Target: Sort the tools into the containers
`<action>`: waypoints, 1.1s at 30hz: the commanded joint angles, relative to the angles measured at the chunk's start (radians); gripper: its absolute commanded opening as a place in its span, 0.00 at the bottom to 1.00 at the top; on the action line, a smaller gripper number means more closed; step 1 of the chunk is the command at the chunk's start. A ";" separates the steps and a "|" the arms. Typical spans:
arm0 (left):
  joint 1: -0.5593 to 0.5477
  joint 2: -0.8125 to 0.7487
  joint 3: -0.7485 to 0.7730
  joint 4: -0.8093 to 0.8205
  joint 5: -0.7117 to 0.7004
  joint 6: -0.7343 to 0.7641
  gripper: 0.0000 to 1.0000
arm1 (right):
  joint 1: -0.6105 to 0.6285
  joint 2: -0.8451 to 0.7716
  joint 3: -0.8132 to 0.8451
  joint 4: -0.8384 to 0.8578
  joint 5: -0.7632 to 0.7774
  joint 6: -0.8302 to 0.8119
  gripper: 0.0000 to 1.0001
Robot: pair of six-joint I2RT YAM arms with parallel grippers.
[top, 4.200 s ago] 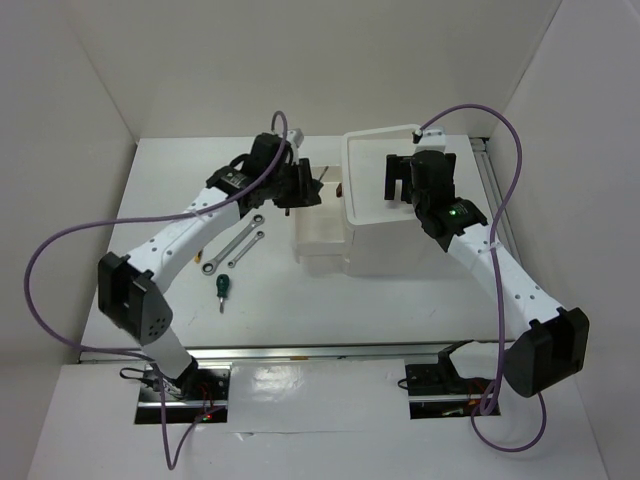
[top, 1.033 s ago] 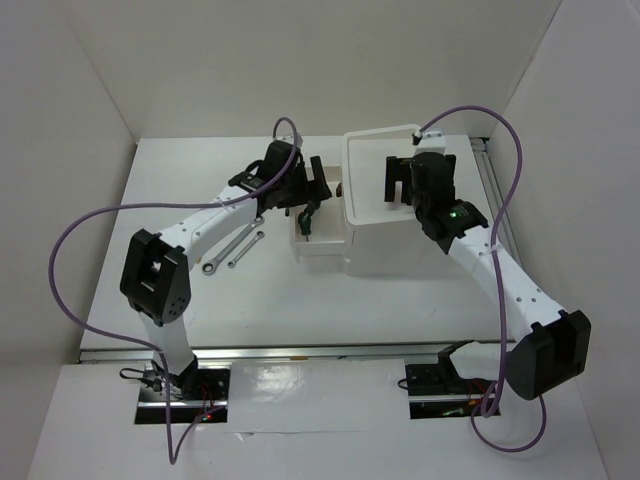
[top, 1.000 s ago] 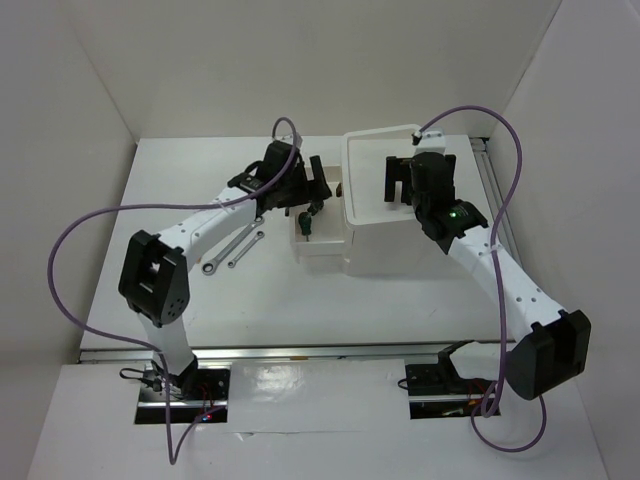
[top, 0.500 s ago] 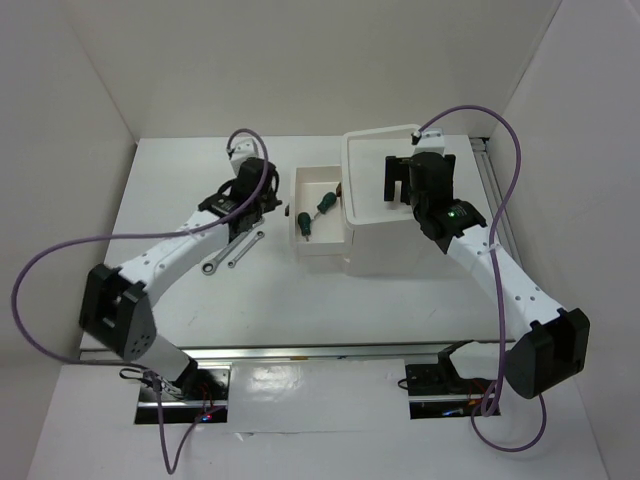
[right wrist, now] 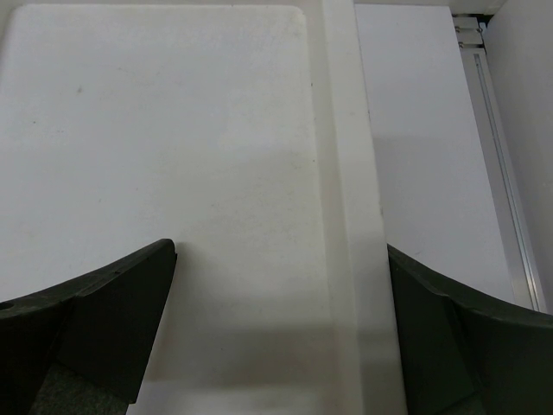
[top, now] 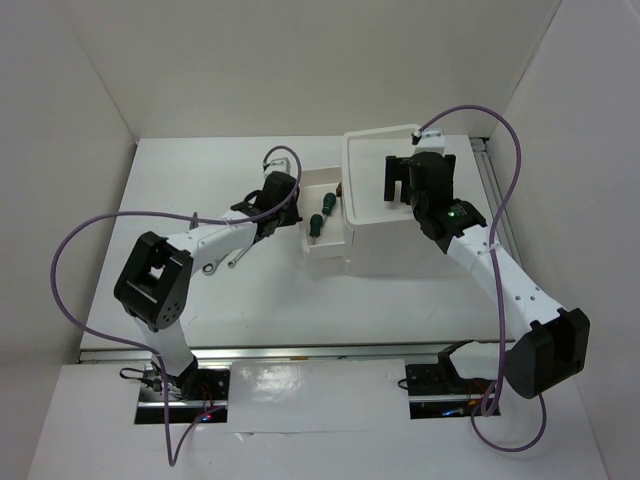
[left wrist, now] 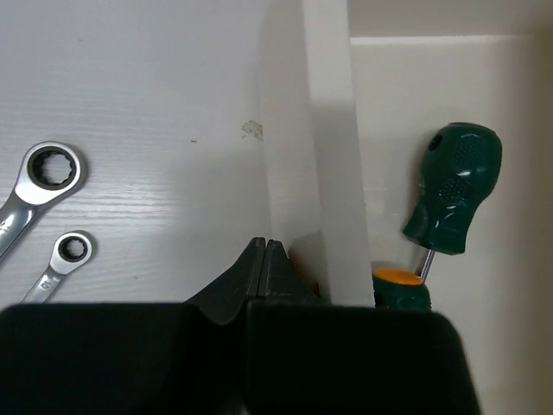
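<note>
A white drawer [top: 311,250] stands pulled out to the left of the white cabinet [top: 400,250]. Two stubby green-handled screwdrivers [top: 318,224] lie inside it; the left wrist view shows one whole [left wrist: 454,199] and the orange-capped end of the other [left wrist: 402,290]. My left gripper [top: 291,206] is shut and empty, its tips [left wrist: 265,246] against the outer face of the drawer's wall [left wrist: 328,173]. Two silver ratchet wrenches [left wrist: 52,173] [left wrist: 69,251] lie on the table to its left. Above the cabinet's top tray [right wrist: 346,173], my right gripper [top: 400,180] hangs open and empty.
The left arm's forearm lies over part of the wrenches [top: 209,268] in the top view. A metal rail [right wrist: 497,173] runs along the table's right edge beside the cabinet. White walls close in the table on three sides.
My left gripper has shut and come down beside the drawer's outer wall. The drawer looks pushed slightly toward the cabinet. The right arm has not moved.
</note>
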 commanded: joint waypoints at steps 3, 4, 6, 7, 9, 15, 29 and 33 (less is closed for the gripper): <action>-0.023 -0.005 -0.009 0.320 0.304 0.024 0.00 | 0.029 0.033 -0.042 -0.178 -0.093 0.054 1.00; -0.032 -0.005 -0.009 0.351 0.332 0.024 0.00 | 0.029 0.033 -0.042 -0.178 -0.093 0.054 1.00; -0.032 0.009 -0.019 0.411 0.390 0.000 0.01 | 0.029 0.042 -0.042 -0.178 -0.113 0.045 1.00; -0.032 0.009 -0.019 0.476 0.416 -0.001 0.02 | 0.029 0.043 -0.042 -0.178 -0.113 0.045 1.00; -0.041 0.009 -0.031 0.524 0.430 -0.013 0.02 | 0.029 0.043 -0.042 -0.178 -0.113 0.045 1.00; -0.051 -0.005 -0.016 0.605 0.450 -0.001 0.04 | 0.038 0.061 -0.042 -0.197 -0.113 0.036 1.00; 0.000 -0.031 -0.046 0.204 0.102 -0.290 0.56 | 0.038 0.081 -0.042 -0.197 -0.101 0.036 1.00; 0.054 -0.007 -0.100 0.170 0.149 -0.376 0.67 | 0.038 0.081 -0.042 -0.197 -0.091 0.036 1.00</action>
